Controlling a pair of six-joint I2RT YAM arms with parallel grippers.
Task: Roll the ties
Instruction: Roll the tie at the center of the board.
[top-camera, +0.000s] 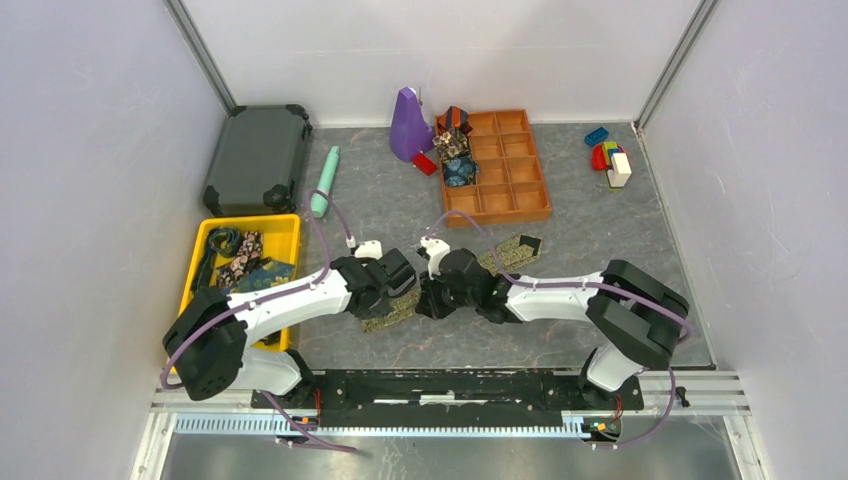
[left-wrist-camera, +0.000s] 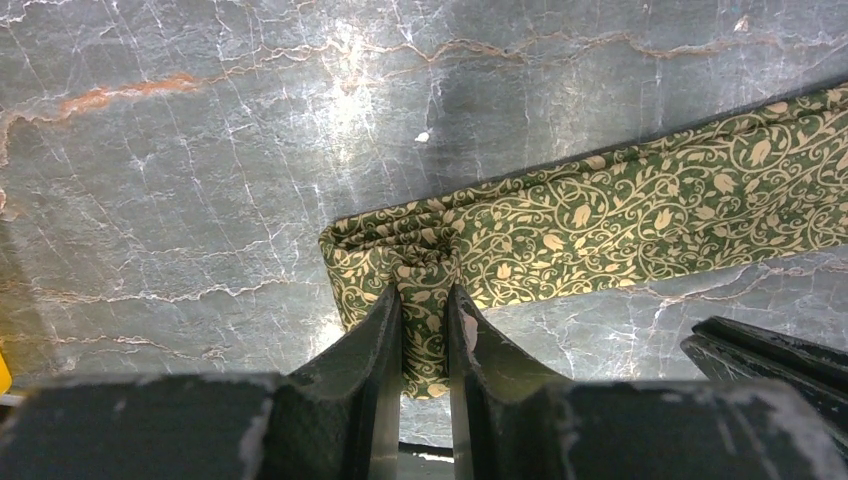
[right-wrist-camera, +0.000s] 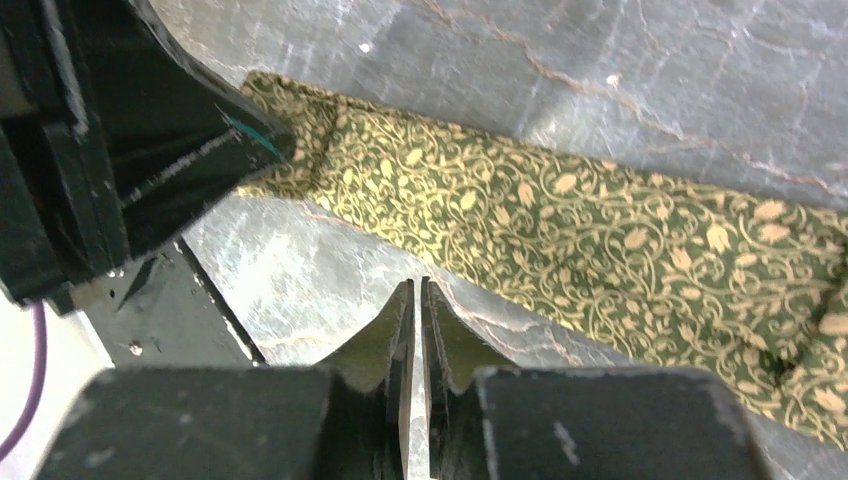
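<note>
Overhead rear view; two close wrist views, same tie (left-wrist-camera: 600, 220).

left arm (top-camera: 285, 298) stretched inward, elbow low | left gripper (left-wrist-camera: 425, 305) clamped on the folded end of the olive-gold tie (left-wrist-camera: 600, 220) | right arm (top-camera: 560, 292) stretched inward, wrist close to the left wrist | right gripper (right-wrist-camera: 420, 295) jaws almost together, holding nothing, just beside the tie

The left end effector (left-wrist-camera: 425, 290) and the right end effector (right-wrist-camera: 418, 285) crowd each other at the olive tie (left-wrist-camera: 620, 220). Behind them, bare surface (top-camera: 400, 210) lies open up to the orange tray (top-camera: 497, 217).
</note>
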